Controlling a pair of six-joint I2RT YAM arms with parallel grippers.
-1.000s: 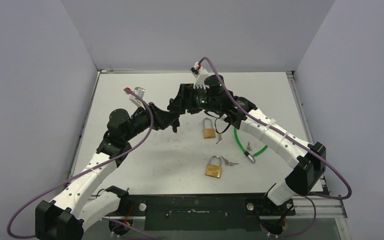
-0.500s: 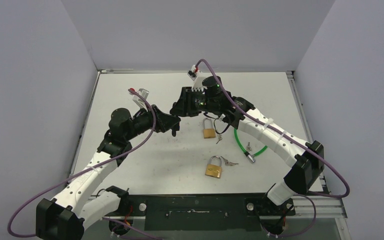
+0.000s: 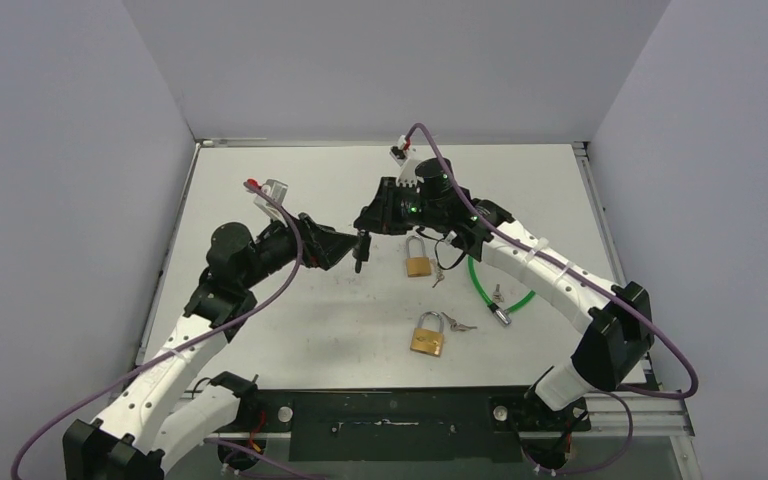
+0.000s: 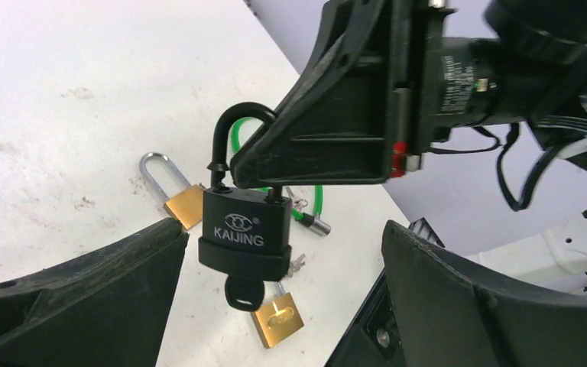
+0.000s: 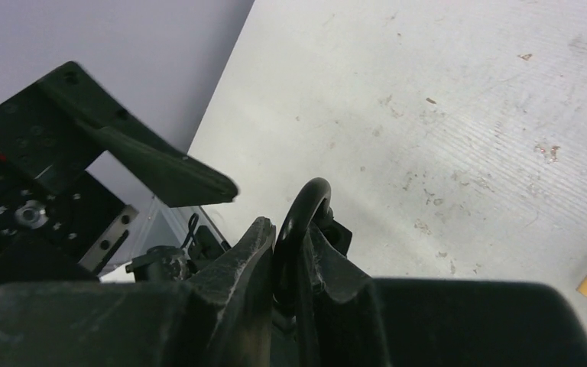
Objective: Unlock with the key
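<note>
1. Two brass padlocks lie flat on the white table [image 3: 290, 320]. The nearer brass padlock [image 3: 427, 335] is low centre in the overhead frame, with small keys [image 3: 457, 324] just beside it on the right.
2. Green cable lock [image 3: 490, 290] curves right of centre. The farther brass padlock [image 3: 417, 260] lies just left of it.
3. Left gripper [image 4: 283, 245] is spread wide and holds nothing. Its fingers [image 4: 107, 283] fill the lower corners of the left wrist view, either side of the black padlock [image 4: 246, 229], apart from it.
4. Black padlock hangs upright above the table, centre frame, "KAIJING" facing the left wrist camera. Key [image 4: 243, 293] sits in its underside.
5. Right gripper [image 5: 289, 237] is clamped on the shackle [image 5: 306, 195], carrying the lock.
6. Can't tell whether the shackle is latched; a finger hides one leg.
</note>
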